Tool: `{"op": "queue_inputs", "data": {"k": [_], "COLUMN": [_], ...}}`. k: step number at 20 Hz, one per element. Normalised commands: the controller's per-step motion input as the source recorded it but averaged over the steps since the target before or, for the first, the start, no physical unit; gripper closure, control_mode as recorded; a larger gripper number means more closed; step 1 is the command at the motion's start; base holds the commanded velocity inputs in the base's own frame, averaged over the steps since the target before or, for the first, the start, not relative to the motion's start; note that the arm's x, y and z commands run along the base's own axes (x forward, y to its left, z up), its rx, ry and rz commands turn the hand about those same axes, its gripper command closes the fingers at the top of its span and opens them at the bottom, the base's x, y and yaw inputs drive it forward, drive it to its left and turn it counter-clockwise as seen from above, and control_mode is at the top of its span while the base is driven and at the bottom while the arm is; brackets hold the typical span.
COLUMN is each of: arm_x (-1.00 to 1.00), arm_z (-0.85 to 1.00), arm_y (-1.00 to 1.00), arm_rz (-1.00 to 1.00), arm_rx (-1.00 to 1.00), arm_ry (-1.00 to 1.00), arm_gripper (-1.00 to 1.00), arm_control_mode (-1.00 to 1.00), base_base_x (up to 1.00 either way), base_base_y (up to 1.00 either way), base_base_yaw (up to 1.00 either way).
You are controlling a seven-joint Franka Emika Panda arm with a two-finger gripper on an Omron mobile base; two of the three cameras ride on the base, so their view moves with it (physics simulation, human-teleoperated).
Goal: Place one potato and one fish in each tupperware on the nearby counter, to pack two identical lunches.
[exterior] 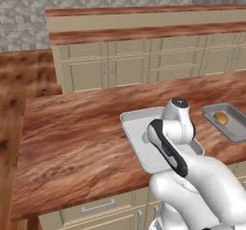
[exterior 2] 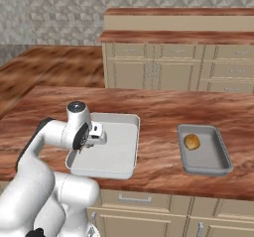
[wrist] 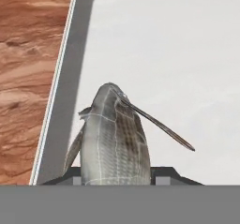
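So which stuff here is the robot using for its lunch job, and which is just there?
For the job:
- fish, held in the gripper
- big tray under it
- small tray
- potato in the small tray
- counter

Just there:
- back cabinets
- tiled wall

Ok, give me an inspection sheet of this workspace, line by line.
Surface: reddish-brown wood-grain counter.
Job's things: fish in the claw above the larger tray; one potato in the smaller tray. No potato seen in the larger tray.
Clutter: nothing seen.
Grippers: claw shut on the fish.
Cables: nothing seen.
Surroundings: beige cabinets behind, grey tiled wall.
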Motion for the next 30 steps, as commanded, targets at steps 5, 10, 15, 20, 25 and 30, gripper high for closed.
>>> {"op": "queue_inputs", "data": {"k": [5,10,15,20,25,30], "arm_x": [0.51,0.51,0.47,0.24,0.00,-0.21], "arm_z": [-0.46,-0.42,-0.43,-0.18,0.62,0.78], "arm_y": [0.00,0.00,0.00,-0.01,0.00,0.01], "arm_rz": [0.00,0.00,0.00,0.00,0.00,0.02], "arm_rx": [0.00,0.00,0.00,0.00,0.00,0.00], "arm_ry": [0.00,0.00,0.02,0.00,0.00,0.00], "arm_gripper": [1.00,1.00,1.00,-1.00,-1.00,-1.00], "arm_control_mode": [-1.00,-1.00,-1.00,-1.00,-1.00,-1.00], "base_base_x": [0.00,0.00,0.00,0.00,0.00,0.00], "base_base_y": [0.00,0.00,0.00,0.00,0.00,0.00], "base_base_yaw": [0.00,0.00,0.00,0.00,0.00,0.00]}}
